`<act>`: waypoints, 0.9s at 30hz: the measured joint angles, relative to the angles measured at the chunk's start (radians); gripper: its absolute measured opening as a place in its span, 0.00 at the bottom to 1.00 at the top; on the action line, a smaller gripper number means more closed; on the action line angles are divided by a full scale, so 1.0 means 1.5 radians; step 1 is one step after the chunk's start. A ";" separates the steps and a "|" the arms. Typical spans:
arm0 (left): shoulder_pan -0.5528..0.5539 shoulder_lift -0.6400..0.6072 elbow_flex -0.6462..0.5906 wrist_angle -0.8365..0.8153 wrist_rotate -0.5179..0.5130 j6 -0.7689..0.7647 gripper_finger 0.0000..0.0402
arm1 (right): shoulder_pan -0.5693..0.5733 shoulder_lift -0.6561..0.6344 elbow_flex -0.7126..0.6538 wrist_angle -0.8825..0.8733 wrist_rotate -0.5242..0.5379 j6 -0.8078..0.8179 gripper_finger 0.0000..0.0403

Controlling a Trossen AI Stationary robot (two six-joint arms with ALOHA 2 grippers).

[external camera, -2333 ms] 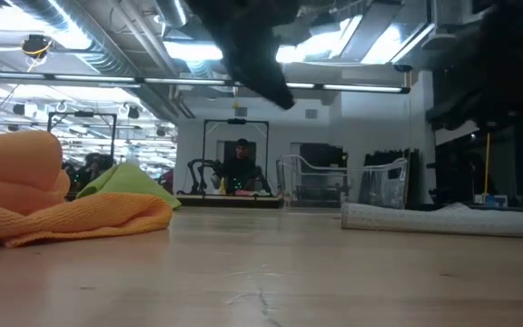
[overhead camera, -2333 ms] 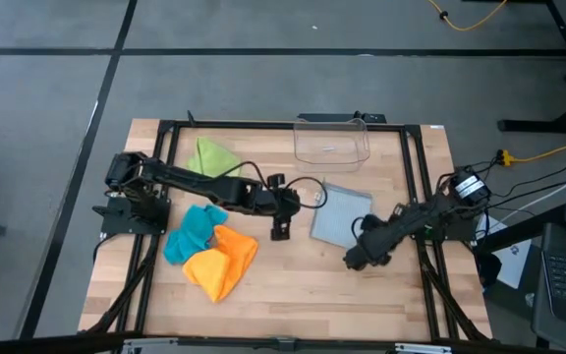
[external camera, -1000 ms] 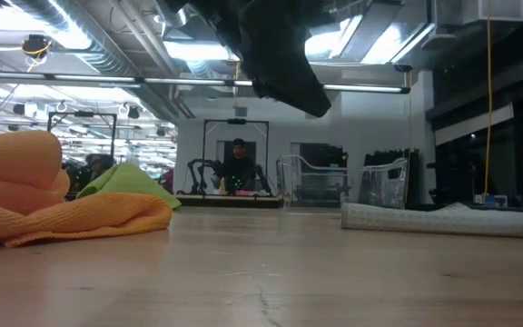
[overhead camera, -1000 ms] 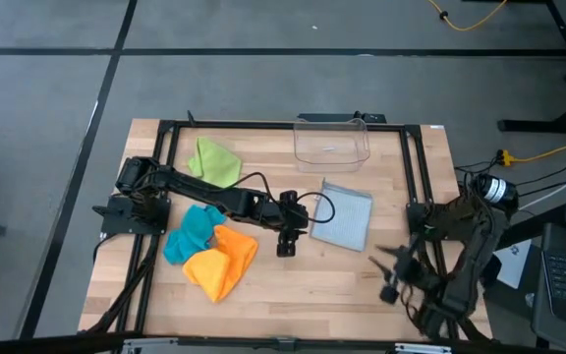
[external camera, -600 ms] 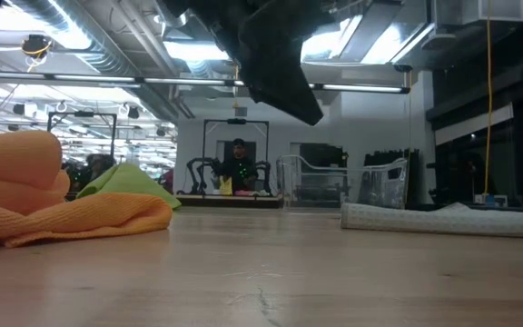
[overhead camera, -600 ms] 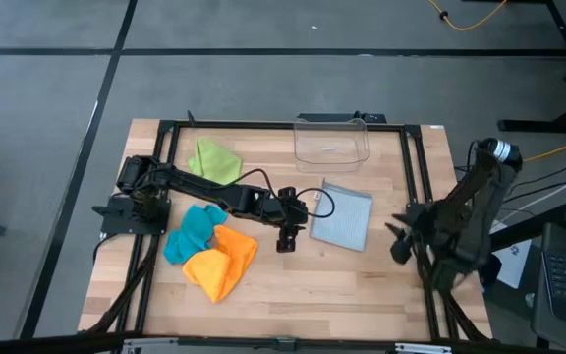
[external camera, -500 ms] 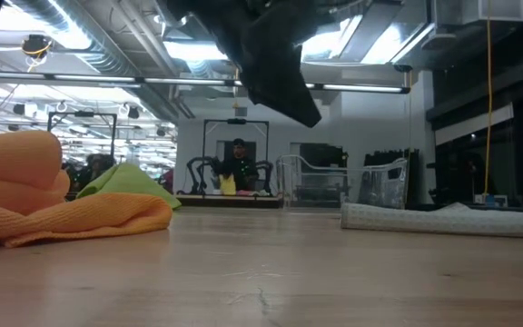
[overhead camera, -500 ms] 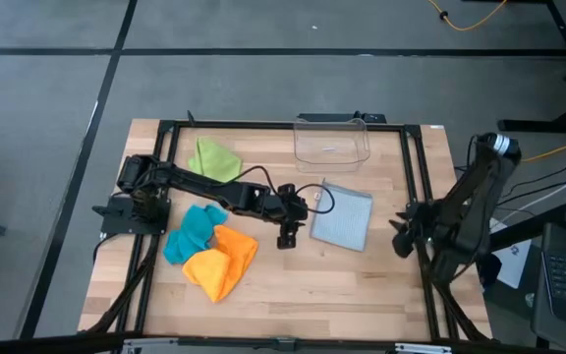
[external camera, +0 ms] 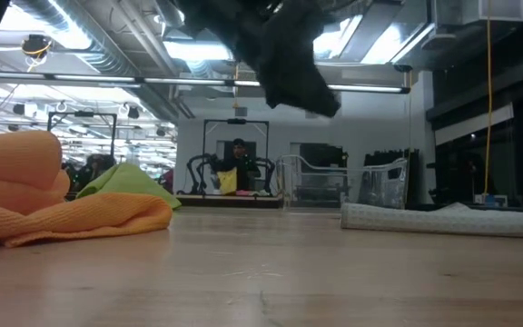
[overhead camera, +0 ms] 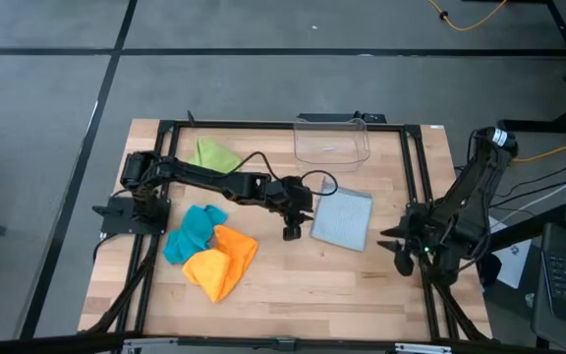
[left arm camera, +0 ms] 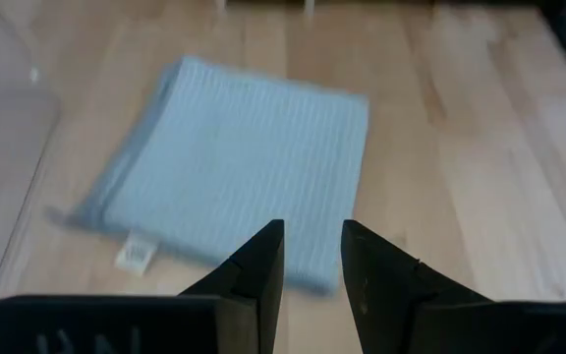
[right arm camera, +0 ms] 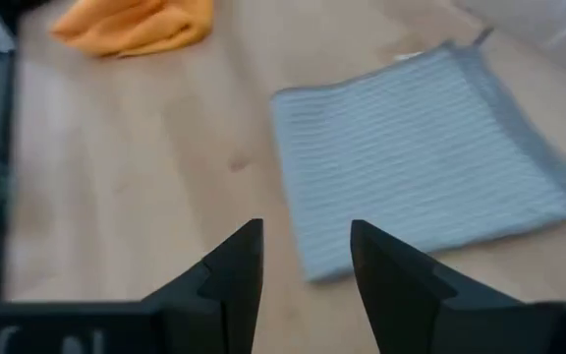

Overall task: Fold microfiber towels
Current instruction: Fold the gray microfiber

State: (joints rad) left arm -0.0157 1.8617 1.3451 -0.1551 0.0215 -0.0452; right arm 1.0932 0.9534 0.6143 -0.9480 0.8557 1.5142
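A folded light grey towel (overhead camera: 343,218) (left arm camera: 234,162) (right arm camera: 430,152) lies flat right of the table's middle. My left gripper (overhead camera: 291,232) (left arm camera: 311,246) hangs open just left of it, above the table, with nothing between its fingers. My right gripper (overhead camera: 399,256) (right arm camera: 305,251) is open at the right rail, tilted down toward the grey towel and apart from it. The orange towel (overhead camera: 222,261) and the teal towel (overhead camera: 193,230) lie bunched together at the near left. The lime green towel (overhead camera: 214,154) is crumpled at the far left.
A clear plastic bin (overhead camera: 332,144) stands at the far edge, just beyond the grey towel. Black frame rails (overhead camera: 416,177) run along the table's sides. Bare wood (overhead camera: 312,285) lies between the orange towel and the right rail.
My right arm has drawn back from the near right of the table toward the right edge, folding up over its base while its gripper turned. My left gripper has shifted a little to the right, beside the grey towel. The towels have stayed put.
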 joint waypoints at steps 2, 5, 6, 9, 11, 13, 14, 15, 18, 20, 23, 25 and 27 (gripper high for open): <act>-0.007 0.013 -0.001 0.017 0.000 0.002 0.24 | -0.017 0.017 -0.022 0.003 -0.006 -0.001 0.39; -0.020 0.053 -0.001 0.079 0.000 0.004 0.24 | -0.040 0.040 -0.048 0.024 -0.020 -0.002 0.39; -0.025 0.063 -0.002 0.087 -0.002 0.014 0.24 | -0.047 0.049 -0.053 0.034 -0.029 -0.007 0.39; -0.033 0.084 -0.002 0.104 -0.025 0.055 0.24 | -0.066 0.075 -0.059 0.081 -0.056 -0.079 0.39; -0.036 0.088 -0.002 0.101 -0.045 0.069 0.24 | -0.083 0.098 -0.060 0.148 -0.066 -0.165 0.39; -0.038 0.088 -0.002 0.105 -0.047 0.072 0.24 | -0.100 0.119 -0.060 0.207 -0.066 -0.260 0.39; -0.040 0.087 -0.002 0.106 -0.047 0.071 0.24 | -0.110 0.131 -0.058 0.232 -0.066 -0.302 0.39; -0.042 0.084 -0.002 0.105 -0.047 0.070 0.24 | -0.121 0.143 -0.055 0.251 -0.066 -0.338 0.39; -0.044 0.080 -0.002 0.102 -0.053 0.067 0.25 | -0.150 0.170 -0.037 0.258 -0.065 -0.414 0.39; -0.044 0.080 -0.002 0.097 -0.058 0.068 0.26 | -0.163 0.181 -0.028 0.260 -0.065 -0.439 0.39; -0.042 0.080 -0.002 0.094 -0.060 0.067 0.30 | -0.175 0.190 -0.017 0.263 -0.066 -0.457 0.39; -0.041 0.080 -0.002 0.092 -0.061 0.067 0.33 | -0.179 0.190 -0.018 0.260 -0.073 -0.453 0.39; -0.041 0.080 -0.002 0.096 -0.061 0.067 0.35 | -0.188 0.190 -0.018 0.256 -0.096 -0.433 0.40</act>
State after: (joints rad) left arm -0.0769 1.9820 1.3426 -0.0111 -0.0696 0.0547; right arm 0.8117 1.2381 0.5877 -0.5639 0.7121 0.8647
